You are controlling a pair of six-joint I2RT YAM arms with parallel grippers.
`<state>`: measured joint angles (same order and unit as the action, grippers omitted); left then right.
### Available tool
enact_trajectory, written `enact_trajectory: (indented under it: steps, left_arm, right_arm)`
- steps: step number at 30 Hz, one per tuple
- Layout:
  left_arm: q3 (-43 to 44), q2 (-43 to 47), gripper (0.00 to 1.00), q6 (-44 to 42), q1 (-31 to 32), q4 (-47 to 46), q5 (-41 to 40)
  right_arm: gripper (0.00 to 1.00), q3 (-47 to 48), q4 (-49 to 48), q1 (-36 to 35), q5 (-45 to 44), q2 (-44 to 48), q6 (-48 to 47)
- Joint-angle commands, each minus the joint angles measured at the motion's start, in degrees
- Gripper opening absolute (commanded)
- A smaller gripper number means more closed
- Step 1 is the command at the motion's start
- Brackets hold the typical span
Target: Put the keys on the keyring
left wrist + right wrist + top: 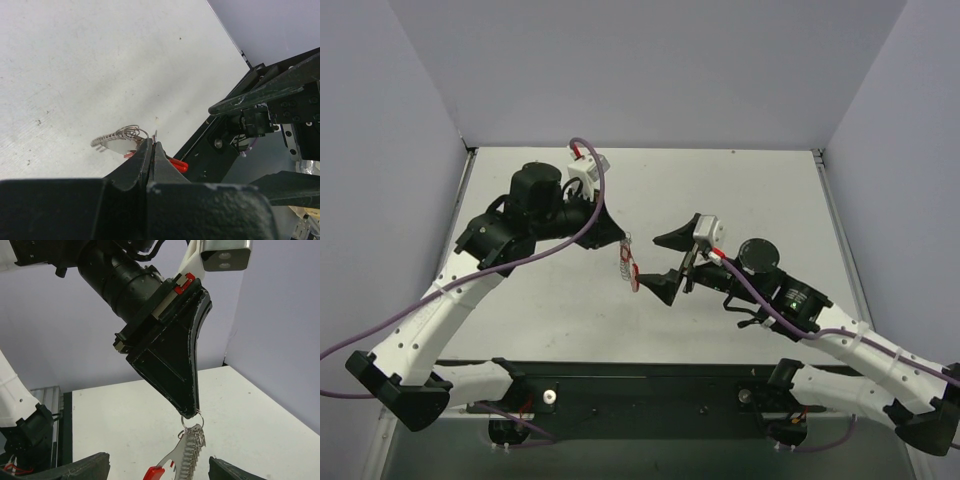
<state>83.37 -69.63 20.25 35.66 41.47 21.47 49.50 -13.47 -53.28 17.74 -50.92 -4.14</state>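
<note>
The left hand (622, 240) is clamped shut on a small wire loop at the top of the keyring (191, 452) and holds it in the air above the tabletop (740, 190). The silvery ridged band hangs straight down from the fingertips, so its long axis is upright. Beside the band hangs a thin silver piece with a red end, which I take for the key (160, 469). I cannot tell whether it is already threaded on.

Just to the right, the right hand (668, 262) faces the hanging bundle with its jaws spread wide and nothing in them. The bundle hangs just ahead of the gap, in line with it. The right hand is the free one and it is near, so a short advance leftward looks enough to bring its jaws around the bundle.

The tabletop is pale and flat, with plain walls on three sides well apart from both hands.
</note>
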Motion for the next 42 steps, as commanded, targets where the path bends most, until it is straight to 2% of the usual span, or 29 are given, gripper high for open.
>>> enact_trajectory:
  steps: [1,11,20,35,39,42]
  left_arm:
    - [3.6,1.9,0.00,-1.3,0.2,-1.1,-1.9]
    - [0.6,2.9,0.00,-2.6,0.2,0.7,-6.3]
    - [-7.5,6.6,0.00,-2.1,0.1,-0.1,-8.6]
    - [-18.7,18.5,0.00,3.6,0.1,5.7,-11.6]
    - [-20.3,17.4,0.00,3.7,0.1,5.5,-12.6]
    - [-21.0,12.3,0.00,2.6,0.1,4.2,-12.6]
  right_arm:
    - [0.78,3.9,-1.5,-0.8,2.5,-3.0,1.4]
    - [0.78,4.4,-2.4,-1.3,-1.7,-5.2,1.5]
    - [0.80,1.1,-3.0,-0.9,-4.6,-3.9,1.9]
    - [0.81,-2.5,-2.3,-0.6,-5.3,-1.7,2.4]
    - [0.81,-2.9,-1.7,-0.4,-5.7,-1.2,1.9]
    - [0.81,-3.4,-0.9,-0.3,-7.3,-0.3,1.1]
